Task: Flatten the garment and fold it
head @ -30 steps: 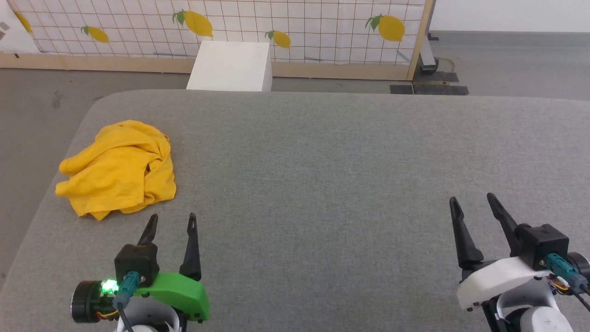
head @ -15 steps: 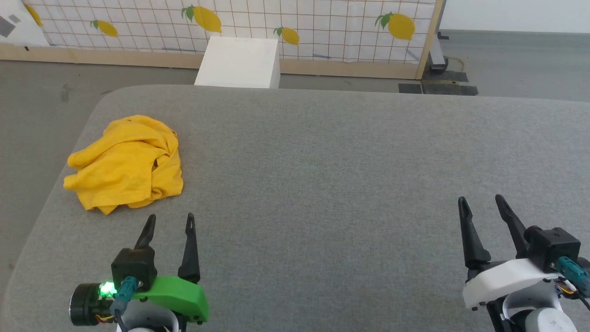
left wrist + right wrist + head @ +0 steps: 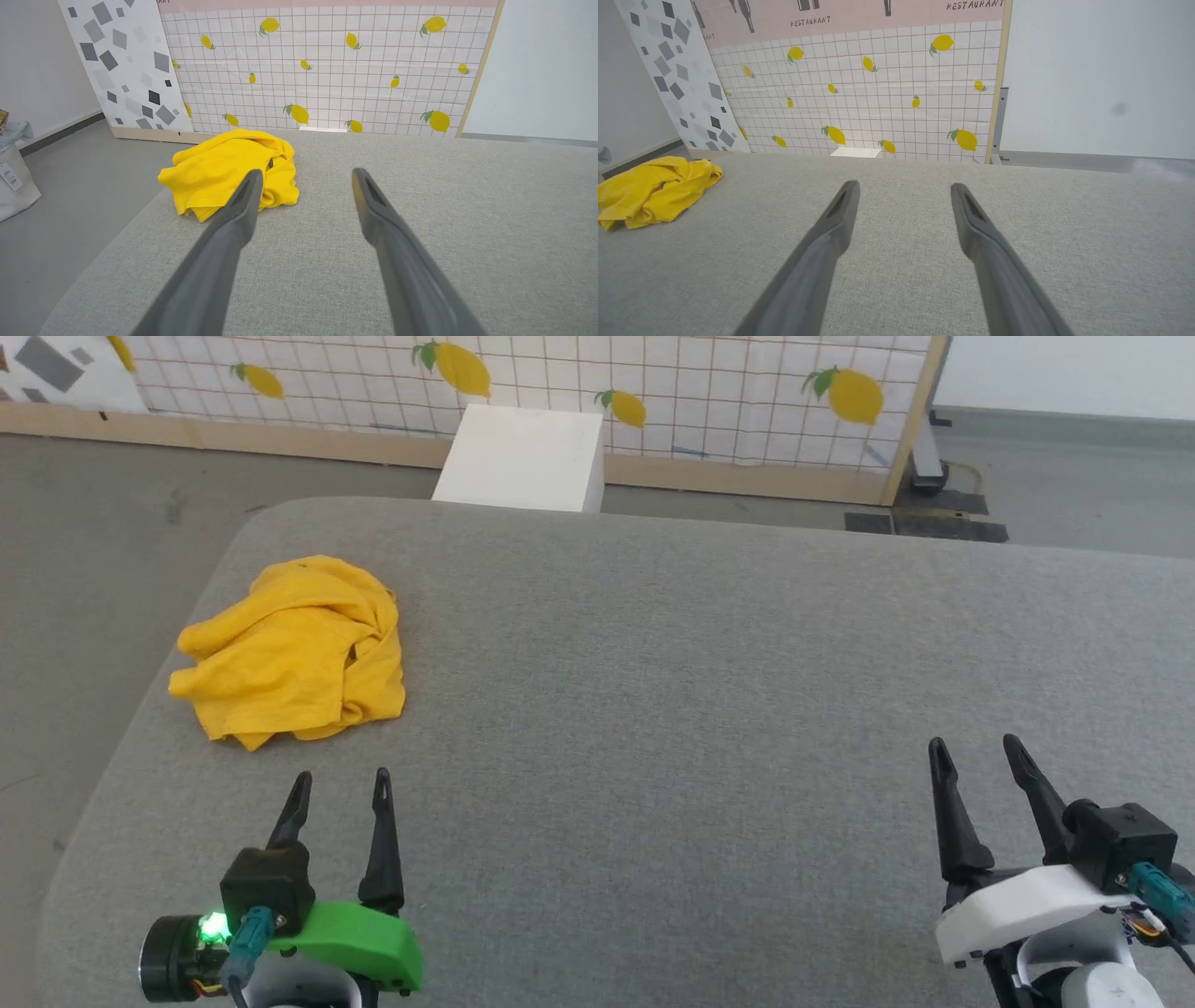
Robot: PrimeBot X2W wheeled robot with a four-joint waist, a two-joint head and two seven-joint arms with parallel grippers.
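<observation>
The garment (image 3: 294,653) is a crumpled mustard-yellow heap near the far left corner of the grey padded table (image 3: 653,663); its print is hidden in the folds. My left gripper (image 3: 341,782) hovers open just in front of the heap, a short gap away, nothing between its fingers. In the left wrist view the garment (image 3: 224,168) lies ahead and left of the open left gripper (image 3: 306,175). My right gripper (image 3: 971,749) stands open and empty over the table's near right part, far from the cloth. The right wrist view shows the garment (image 3: 654,189) at its left edge, beyond the open right gripper (image 3: 903,186).
A white box (image 3: 523,457) stands on the floor behind the table's far edge. A lemon-patterned panel (image 3: 653,392) in a wooden frame runs along the back. The table's left edge (image 3: 131,709) drops to grey floor close beside the garment.
The whole head view has shifted right and slightly up, so the camera has turned left. The garment lies as before, and both grippers stay open in about the same pose.
</observation>
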